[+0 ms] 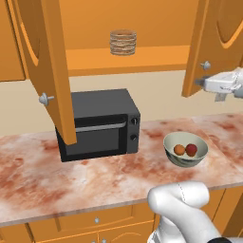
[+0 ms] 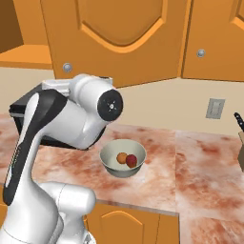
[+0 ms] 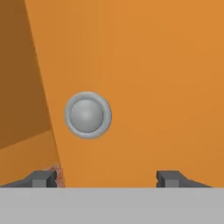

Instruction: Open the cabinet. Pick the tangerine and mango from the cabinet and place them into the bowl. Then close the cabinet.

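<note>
The cabinet stands open, its left door (image 1: 47,61) and right door (image 1: 213,42) both swung out over the counter. On the counter the pale bowl (image 1: 182,162) (image 2: 116,171) holds the tangerine (image 1: 179,150) (image 2: 122,157) and, touching it, the redder mango (image 1: 191,150) (image 2: 132,161). My gripper (image 1: 199,82) is beside the right door's lower edge, just below its knob (image 1: 205,65). In the hand view my gripper (image 3: 106,177) is open, facing the door's flat face, with the round silver knob (image 3: 88,115) a little above and left of centre and nothing between the fingers.
A ribbed brownish cylinder (image 1: 123,42) sits on the cabinet shelf. The black microwave (image 1: 97,124) stands under the left door. A wall outlet (image 2: 215,108) and a knife handle (image 2: 239,121) are at the far right. Low cupboards run under the counter.
</note>
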### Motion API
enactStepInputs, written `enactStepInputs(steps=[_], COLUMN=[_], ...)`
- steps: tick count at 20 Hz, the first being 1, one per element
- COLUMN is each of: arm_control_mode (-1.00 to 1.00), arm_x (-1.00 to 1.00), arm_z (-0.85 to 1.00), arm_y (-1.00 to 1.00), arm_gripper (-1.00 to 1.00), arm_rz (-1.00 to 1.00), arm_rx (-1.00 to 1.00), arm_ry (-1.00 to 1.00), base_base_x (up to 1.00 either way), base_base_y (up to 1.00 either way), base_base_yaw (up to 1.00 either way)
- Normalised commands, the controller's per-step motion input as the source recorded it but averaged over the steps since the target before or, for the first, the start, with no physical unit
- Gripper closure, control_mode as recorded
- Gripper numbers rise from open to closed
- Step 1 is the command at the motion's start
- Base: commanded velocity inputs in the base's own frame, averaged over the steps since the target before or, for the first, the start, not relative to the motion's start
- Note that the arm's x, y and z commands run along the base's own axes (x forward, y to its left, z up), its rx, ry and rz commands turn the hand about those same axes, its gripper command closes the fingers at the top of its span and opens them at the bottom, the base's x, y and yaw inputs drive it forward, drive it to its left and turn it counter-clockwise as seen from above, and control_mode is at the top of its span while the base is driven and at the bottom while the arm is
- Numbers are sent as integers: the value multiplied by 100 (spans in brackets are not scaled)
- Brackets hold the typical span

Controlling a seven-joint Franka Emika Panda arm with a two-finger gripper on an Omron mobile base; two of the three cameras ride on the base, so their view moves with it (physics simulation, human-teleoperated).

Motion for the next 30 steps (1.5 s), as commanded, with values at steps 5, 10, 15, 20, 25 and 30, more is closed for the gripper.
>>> enactStepInputs(steps=[5, 10, 15, 20, 25, 30], arm_control_mode=[-100, -100, -100, -100, -100, -100], arm_x=[100, 100, 100, 100, 84, 60], arm_z=[0, -7, -23, -36, -31, -12], arm_y=[19, 12, 11, 10, 19, 25], arm_gripper=[-100, -100, -100, -100, -100, -100], arm_rz=[-2, 0, 0, 0, -1, -6], arm_rx=[0, 0, -1, -1, -2, -2], arm_ry=[12, 8, 0, -4, -5, -1], base_base_x=[0, 0, 0, 0, 0, 0], base_base_y=[0, 0, 0, 0, 0, 0], base_base_yaw=[0, 0, 0, 0, 0, 0])
